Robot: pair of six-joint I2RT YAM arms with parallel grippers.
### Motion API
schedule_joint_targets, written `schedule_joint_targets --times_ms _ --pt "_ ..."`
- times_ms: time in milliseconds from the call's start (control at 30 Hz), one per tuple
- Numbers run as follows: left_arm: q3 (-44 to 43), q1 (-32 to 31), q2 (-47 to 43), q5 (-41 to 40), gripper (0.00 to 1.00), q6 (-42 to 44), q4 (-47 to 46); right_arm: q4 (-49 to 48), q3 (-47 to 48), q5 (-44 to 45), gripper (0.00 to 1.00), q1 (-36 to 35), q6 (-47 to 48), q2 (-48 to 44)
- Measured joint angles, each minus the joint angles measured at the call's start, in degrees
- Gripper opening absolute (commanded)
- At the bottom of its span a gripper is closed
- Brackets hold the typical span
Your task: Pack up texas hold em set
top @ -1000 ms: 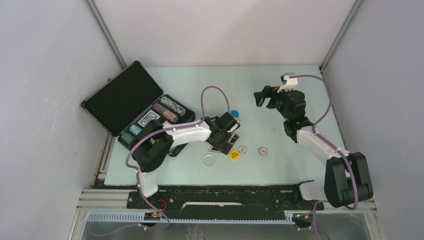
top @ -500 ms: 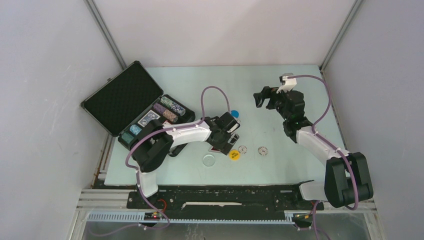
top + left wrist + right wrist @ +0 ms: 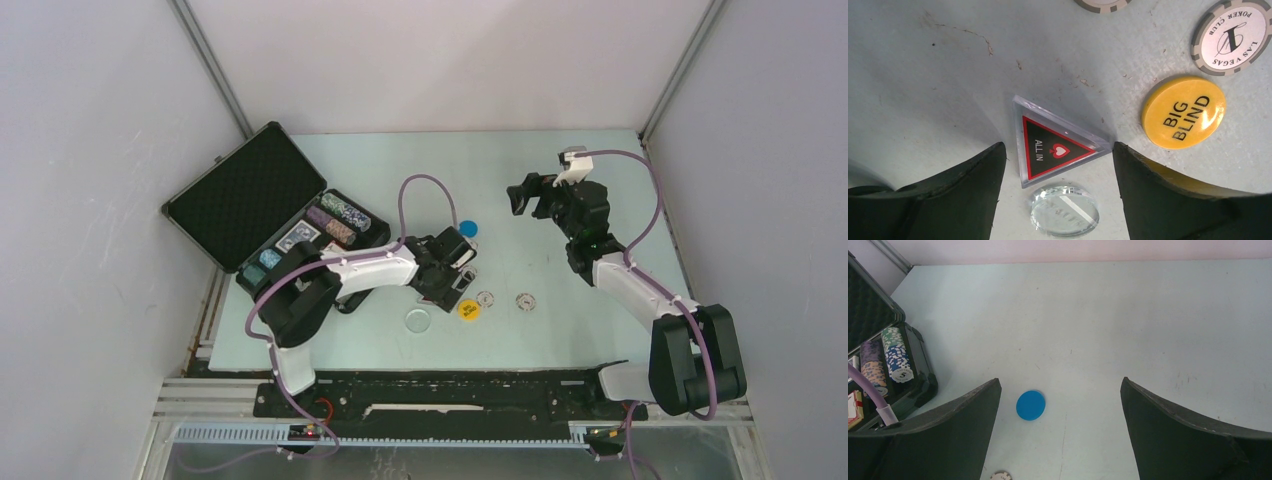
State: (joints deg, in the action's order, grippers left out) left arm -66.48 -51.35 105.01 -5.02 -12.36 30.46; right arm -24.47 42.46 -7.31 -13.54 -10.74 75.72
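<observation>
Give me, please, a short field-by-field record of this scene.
case: black briefcase, open, chip rows inside
left gripper: open, fingers either side of the ALL IN marker
right gripper: open, empty, raised; blue disc ahead of it
loose on table: BIG BLIND disc, clear disc, grey chip

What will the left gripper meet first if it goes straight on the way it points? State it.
Most likely the ALL IN triangular marker. It lies flat on the table, centred between the open fingers of the left gripper. How far above the marker the gripper is, the wrist view does not show.
</observation>
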Motion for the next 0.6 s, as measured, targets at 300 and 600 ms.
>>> schedule_joint_targets --times_ms 300,600 --pt "0.0 0.0 0.0 0.4 0.79 0.4 -0.1 0.0 0.0 0.0 1.0 0.0 0.0 0.0" --pt "0.0 0.0 0.0 0.6 0.62 0.4 -0.2 0.0 0.0 0.0 1.0 -0.1 0.0 0.0"
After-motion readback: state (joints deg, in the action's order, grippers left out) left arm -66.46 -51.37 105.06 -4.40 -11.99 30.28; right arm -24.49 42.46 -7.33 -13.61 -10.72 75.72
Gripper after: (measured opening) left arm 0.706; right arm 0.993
